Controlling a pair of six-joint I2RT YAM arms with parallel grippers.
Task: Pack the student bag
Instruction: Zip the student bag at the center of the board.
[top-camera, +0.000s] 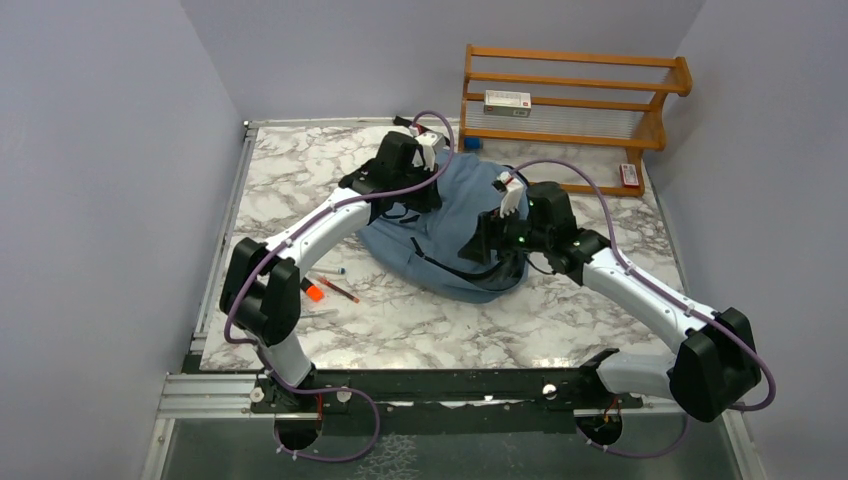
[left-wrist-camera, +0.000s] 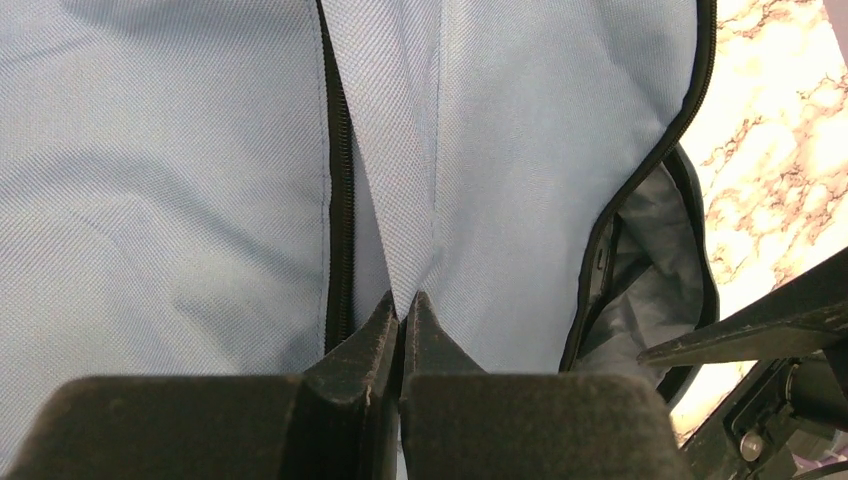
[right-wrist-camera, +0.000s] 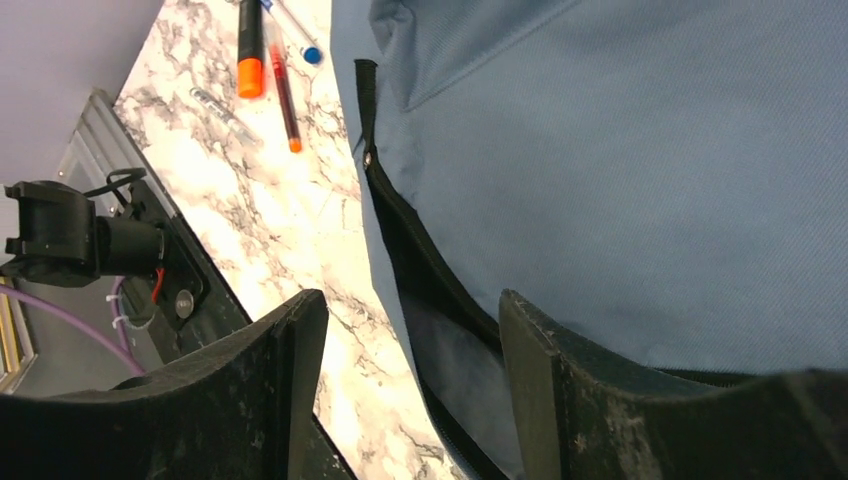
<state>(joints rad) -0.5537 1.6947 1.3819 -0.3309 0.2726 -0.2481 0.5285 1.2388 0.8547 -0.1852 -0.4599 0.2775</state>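
Opening the student bag (top-camera: 440, 235) for packing, judging by the poses; nothing visibly loaded. Slumped on the marble table (top-camera: 480, 320) beneath both hands, main zip gaping on the side under the right gripper (right-wrist-camera: 412, 305).

Lifting a ridge of blue fabric with the left gripper (left-wrist-camera: 403, 308): fingers pressed together, cloth pinched between them, a closed zipper line just left of the fingertips. Spread wide on the right, nothing clamped, with the dark lip of the opening (right-wrist-camera: 430, 270) running between the fingers.

Next, probably: closing on that lip and drawing it away from the left hand's pinch to widen the mouth, then fetching the pens (right-wrist-camera: 249, 55) lying beyond the right hand's left finger.

From the left wrist only: the pinch itself, and grey lining (left-wrist-camera: 650, 260) off to its right. From the right wrist and from above: pen colours, orange-capped and red. From above only: a wooden rack (top-camera: 570, 90) far past both hands, carrying a small box (top-camera: 507, 100).
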